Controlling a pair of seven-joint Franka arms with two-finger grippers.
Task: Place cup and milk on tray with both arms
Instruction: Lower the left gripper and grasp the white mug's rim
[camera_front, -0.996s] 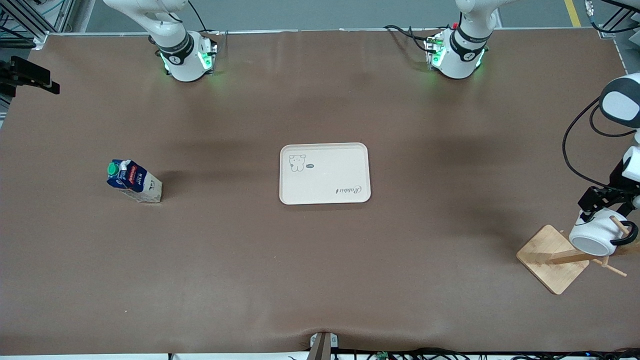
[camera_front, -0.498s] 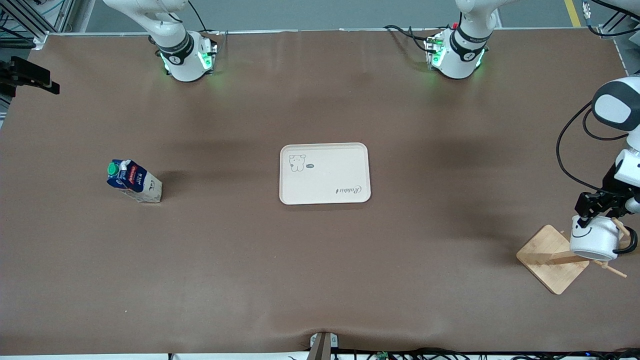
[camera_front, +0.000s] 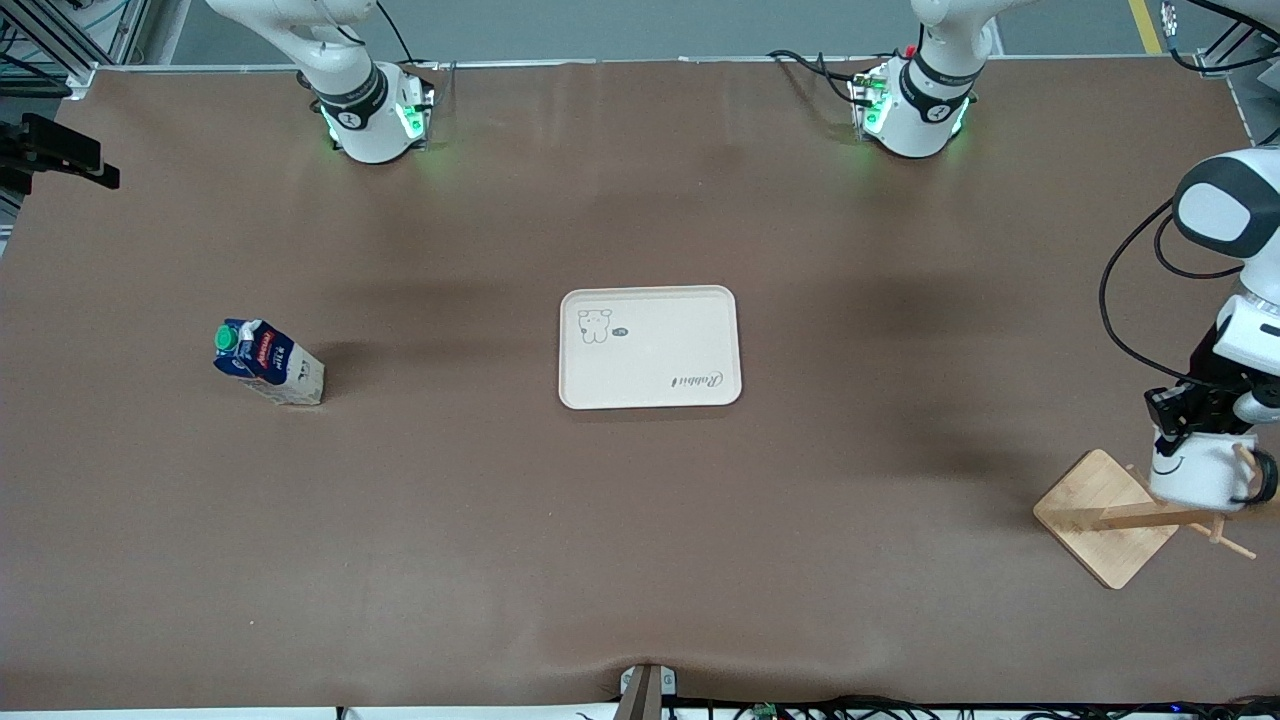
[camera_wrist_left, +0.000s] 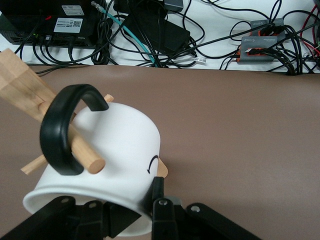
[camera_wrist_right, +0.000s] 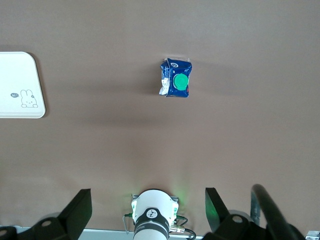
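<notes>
— Though crowded against the table's edge at the left arm's end, holding firm: left gripper (camera_front: 1190, 420) with fingers clamped on the rim of the cup (camera_front: 1195, 470), up over the wooden rack (camera_front: 1105, 515).

— Room around it?

— Little on the edge side. Toward the middle, a wide stretch of brown tabletop (camera_front: 900, 450) as far as the tray (camera_front: 650, 346), flat at the table's centre and farther from the front camera than the rack.

— And the milk (camera_front: 268, 362)?

— Standing upright toward the right arm's end, well apart from the tray, with open tabletop all round it.

— Anything extra from the left wrist view?

— Yes: a wooden peg (camera_wrist_left: 82, 152) threaded through the black handle (camera_wrist_left: 62, 130), and one finger (camera_wrist_left: 160, 210) pressed on the outside of the cup's wall by the smiley mark. Hard to make out from the front.

— Right gripper (camera_wrist_right: 148, 200)?

— At the far left edge of the front view. Seen also through the right wrist view: fingers spread wide, holding nothing, waiting high over its own base's end of the table, looking down on the carton's green cap (camera_wrist_right: 180, 80) and one corner of the tray.
</notes>
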